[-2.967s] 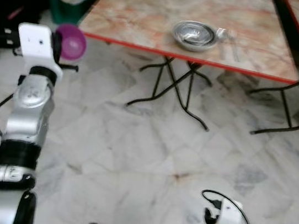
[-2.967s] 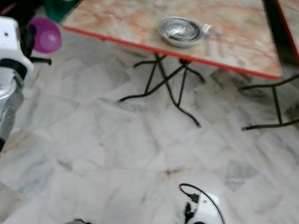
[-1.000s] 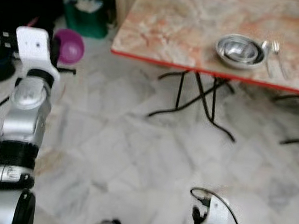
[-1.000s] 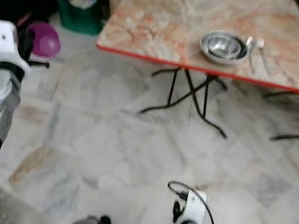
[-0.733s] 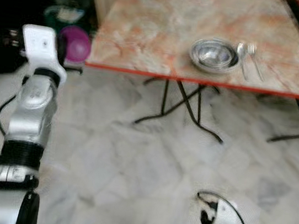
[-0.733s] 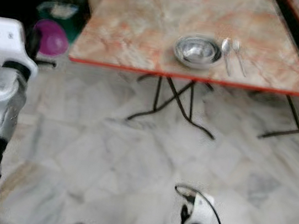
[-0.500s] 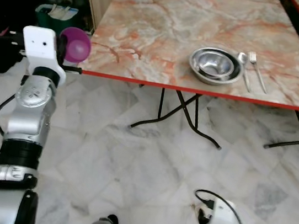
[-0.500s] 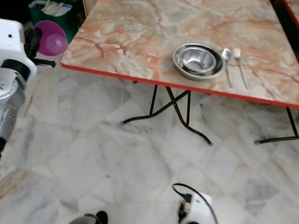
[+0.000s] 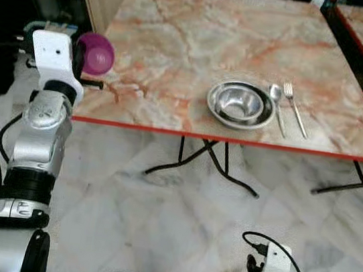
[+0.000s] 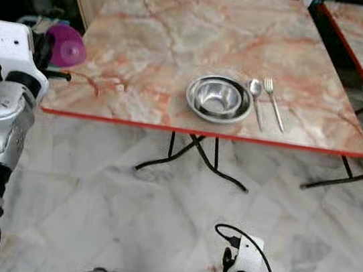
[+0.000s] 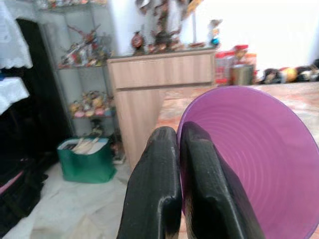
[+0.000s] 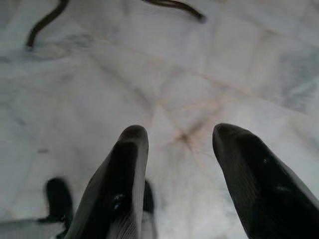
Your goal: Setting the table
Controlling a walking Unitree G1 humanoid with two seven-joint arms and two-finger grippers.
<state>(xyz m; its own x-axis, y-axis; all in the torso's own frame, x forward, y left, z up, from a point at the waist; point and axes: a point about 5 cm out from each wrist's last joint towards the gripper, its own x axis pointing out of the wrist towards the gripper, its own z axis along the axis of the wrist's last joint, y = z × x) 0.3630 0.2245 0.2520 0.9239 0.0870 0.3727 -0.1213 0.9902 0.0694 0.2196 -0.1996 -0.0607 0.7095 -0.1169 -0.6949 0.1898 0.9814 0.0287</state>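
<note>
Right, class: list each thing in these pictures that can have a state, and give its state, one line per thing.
Purple bowl: tipped on its side, its rim pinched by the left gripper.
Left gripper: shut on the purple bowl, raised near the table's left edge.
Right gripper: open, hanging over the floor.
Steel bowl: upright, empty, set in a steel plate.
Spoon: lying flat beside the plate.
Fork: lying flat beside the spoon.
</note>
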